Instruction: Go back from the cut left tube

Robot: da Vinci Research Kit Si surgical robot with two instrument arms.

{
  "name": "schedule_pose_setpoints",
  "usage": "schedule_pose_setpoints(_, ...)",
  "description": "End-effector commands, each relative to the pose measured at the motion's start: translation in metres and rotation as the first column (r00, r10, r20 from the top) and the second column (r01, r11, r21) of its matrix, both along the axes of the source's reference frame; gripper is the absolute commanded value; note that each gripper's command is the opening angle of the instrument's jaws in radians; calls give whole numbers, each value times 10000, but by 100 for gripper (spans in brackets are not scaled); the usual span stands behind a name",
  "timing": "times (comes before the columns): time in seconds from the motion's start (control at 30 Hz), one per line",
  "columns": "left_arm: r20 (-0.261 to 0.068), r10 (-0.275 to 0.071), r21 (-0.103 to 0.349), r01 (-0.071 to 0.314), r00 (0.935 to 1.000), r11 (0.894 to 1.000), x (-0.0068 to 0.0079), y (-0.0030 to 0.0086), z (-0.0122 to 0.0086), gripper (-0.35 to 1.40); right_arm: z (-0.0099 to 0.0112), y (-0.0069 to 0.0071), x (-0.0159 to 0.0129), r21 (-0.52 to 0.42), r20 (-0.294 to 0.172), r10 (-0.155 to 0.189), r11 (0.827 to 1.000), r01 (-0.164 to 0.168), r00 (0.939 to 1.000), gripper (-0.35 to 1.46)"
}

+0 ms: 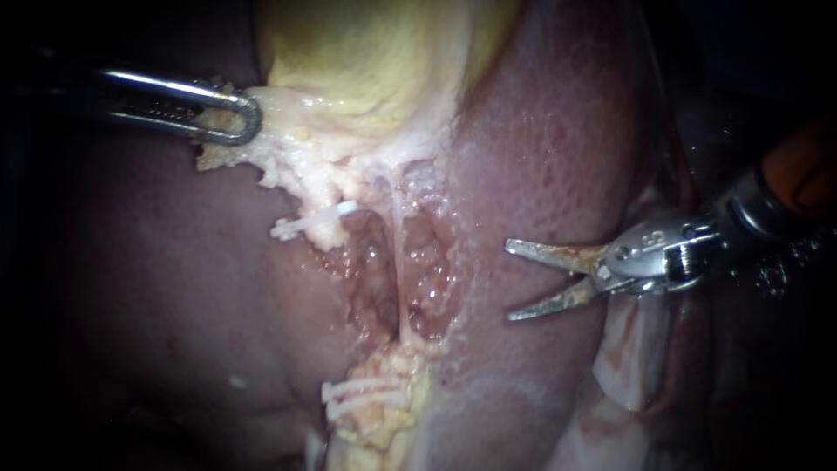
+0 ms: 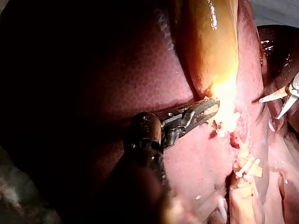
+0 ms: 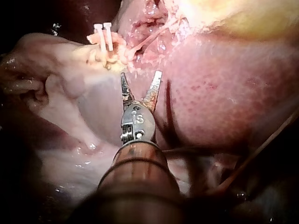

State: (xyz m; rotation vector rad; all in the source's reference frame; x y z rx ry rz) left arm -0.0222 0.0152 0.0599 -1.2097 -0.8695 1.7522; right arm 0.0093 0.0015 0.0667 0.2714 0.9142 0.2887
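Markings: the right instrument [image 1: 513, 281] carries a stamped mark on its hinge housing; it is not transcribed here.

Right instrument: it enters from the right and ends in two narrow, stained blades. The blades stand apart in a clear V with nothing between them. They lie over the liver [image 1: 558, 131], just beside the raw, opened pit. The right wrist view confirms this: the open blades [image 3: 141, 77] point toward the clips but stop short of them.

Left instrument [image 1: 240, 118]: it enters from the left with looped jaws. These are clamped together on the pale tissue [image 1: 288, 148] at the lower edge of the gallbladder [image 1: 366, 52]. The left wrist view shows the same grip [image 2: 205, 109], with the yellow gallbladder wall directly ahead of the jaws.

Task item: the cut left tube [image 1: 324, 231] lies in two parts at the left side of the pit.
- The upper end carries one white clip [image 1: 301, 224], below the left instrument's grip.
- The lower end carries a stack of white clips [image 1: 362, 392].
- The two ends are well apart, with wet red tissue between them.

A thin pale strand [image 1: 397, 262] runs down the pit beside them.
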Motion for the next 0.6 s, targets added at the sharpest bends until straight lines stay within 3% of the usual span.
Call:
schedule_pose_setpoints(0.03, -15, -7, -16, 7, 10000, 10000, -1, 0, 2, -35, 0, 0, -1, -13, 44, 5, 10000, -5, 10000, 145)
schedule_pose_setpoints(0.17, -49, -36, -82, 36, 10000, 10000, -7, -3, 15, -35, 1, 0, -5, 220, -135, -264, 9994, 267, 9996, 145)
schedule_pose_setpoints(0.4, -76, 61, -152, -62, 10000, 9999, -32, -18, 48, -35, 1, 1, -6, 220, -131, -260, 9994, 263, 9996, 145)
schedule_pose_setpoints(0.6, -99, 88, -173, -90, 9999, 9998, -36, -20, 54, -35, 1, 1, -6, 220, -131, -261, 9994, 264, 9996, 145)
